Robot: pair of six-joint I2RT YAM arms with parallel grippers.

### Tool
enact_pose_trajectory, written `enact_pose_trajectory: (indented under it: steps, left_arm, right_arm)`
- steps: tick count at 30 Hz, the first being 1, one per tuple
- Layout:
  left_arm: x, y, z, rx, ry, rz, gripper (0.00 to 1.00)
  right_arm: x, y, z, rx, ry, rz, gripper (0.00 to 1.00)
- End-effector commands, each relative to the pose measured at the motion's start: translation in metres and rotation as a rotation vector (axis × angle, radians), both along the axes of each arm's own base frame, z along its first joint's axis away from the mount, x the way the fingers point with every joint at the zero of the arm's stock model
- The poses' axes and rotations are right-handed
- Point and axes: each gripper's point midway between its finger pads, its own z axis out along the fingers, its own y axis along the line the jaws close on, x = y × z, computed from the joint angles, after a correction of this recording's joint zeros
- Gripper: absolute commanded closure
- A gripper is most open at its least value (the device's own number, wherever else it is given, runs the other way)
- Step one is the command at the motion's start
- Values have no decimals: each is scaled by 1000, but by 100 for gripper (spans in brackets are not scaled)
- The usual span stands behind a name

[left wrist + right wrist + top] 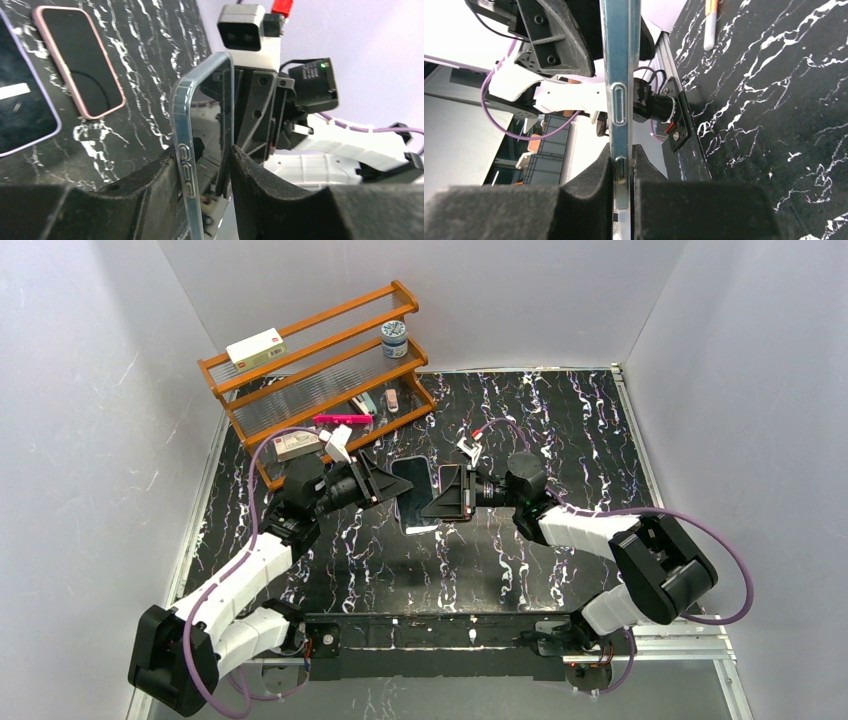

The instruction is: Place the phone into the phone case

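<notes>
A phone in a clear case point(202, 115) hangs upright in the air between my two grippers, above the black marbled table point(560, 440). My right gripper point(623, 150) is shut on the case's rim point(620, 75), both pads pressed against it by a button cutout. My left gripper point(205, 150) stands open around the case's other end, its left finger point(145, 185) against the rim. On the table beyond lie a pink-rimmed phone point(77, 60) and a lilac-rimmed phone point(20, 100), both face up. In the top view the grippers, left point(392, 485) and right point(432, 500), meet over a dark phone point(413, 475).
A wooden rack point(320, 360) stands at the back left with a white box, a jar and small items; a pink object point(342, 419) lies at its foot. White walls enclose the table on three sides. A white-and-orange stick point(710, 25) lies on the table.
</notes>
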Motion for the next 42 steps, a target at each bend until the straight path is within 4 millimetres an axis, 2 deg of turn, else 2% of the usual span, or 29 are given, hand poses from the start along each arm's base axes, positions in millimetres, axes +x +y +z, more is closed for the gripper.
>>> enact_pose_trajectory:
  steps: [1, 4, 6, 7, 8, 12, 18, 23, 28, 35, 42]
  left_arm:
    - [5, 9, 1, 89, -38, 31, 55]
    - [4, 10, -4, 122, -35, 24, 38]
    - [3, 12, -6, 147, -42, 18, 18]
    - [3, 13, -8, 163, -47, 13, 5]
    - [2, 13, -9, 178, -53, 8, 2]
    - [1, 19, -15, 259, -83, -12, 2]
    - [-2, 31, -39, 405, -95, -51, 2]
    - [-5, 38, -58, 487, -89, -74, 2]
    - [-7, 43, -66, 528, -90, -89, 2]
    - [-5, 46, -62, 544, -107, -75, 2]
    - [-6, 45, -58, 537, -121, -79, 2]
  right_arm:
    - [5, 0, 18, 9, -101, -34, 99]
    - [13, -5, 10, -36, -94, -81, 99]
    - [19, -13, 1, -87, -73, -108, 99]
    - [23, -19, -2, -107, -66, -124, 99]
    - [28, -26, -5, -124, -65, -145, 99]
    - [46, -55, -19, -238, -61, -234, 99]
    - [75, -99, -32, -399, -77, -358, 99]
    - [94, -130, -61, -577, -25, -392, 99]
    - [108, -141, -70, -590, 8, -412, 99]
    - [114, -151, -109, -664, 144, -351, 99]
    - [135, -166, -132, -694, 176, -387, 99]
